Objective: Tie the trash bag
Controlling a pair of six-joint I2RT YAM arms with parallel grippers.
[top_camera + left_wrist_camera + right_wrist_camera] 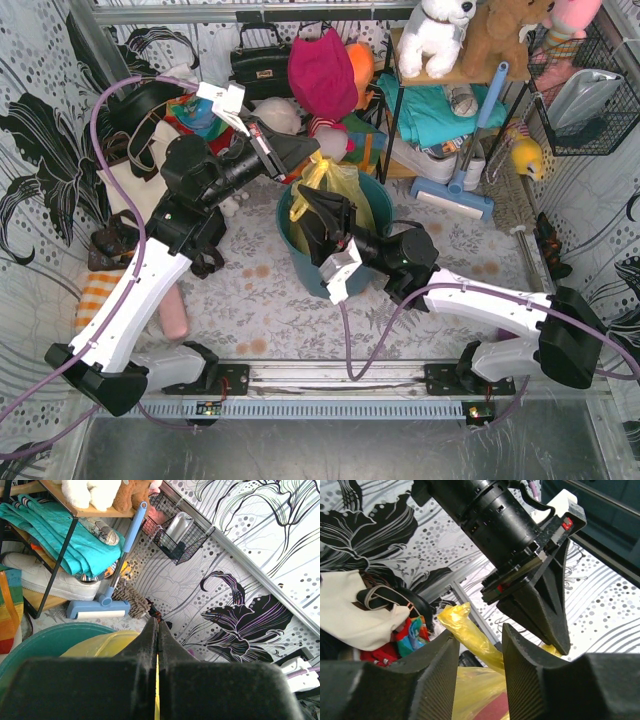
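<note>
The yellow-green trash bag [338,186] sits in a teal bucket [384,205] at mid table, with red paper showing through it in the right wrist view. My left gripper [318,152] is above the bucket's far rim and shut on a twisted ear of the bag. A yellow strip runs between its closed fingers [150,635]. My right gripper [305,208] is open at the bucket's left rim. Another twisted ear [470,632] of the bag stands between its spread fingers [442,655]. I cannot tell whether it touches them. The left gripper [540,605] hangs just above it.
A shelf [400,100] with plush toys, teal cloth and shoes stands at the back right, with a blue floor sweeper [455,190] leaning on it. A wire basket [585,95] hangs on the right wall. A cream tote handbag [130,180] and a black handbag [260,65] lie at the back left.
</note>
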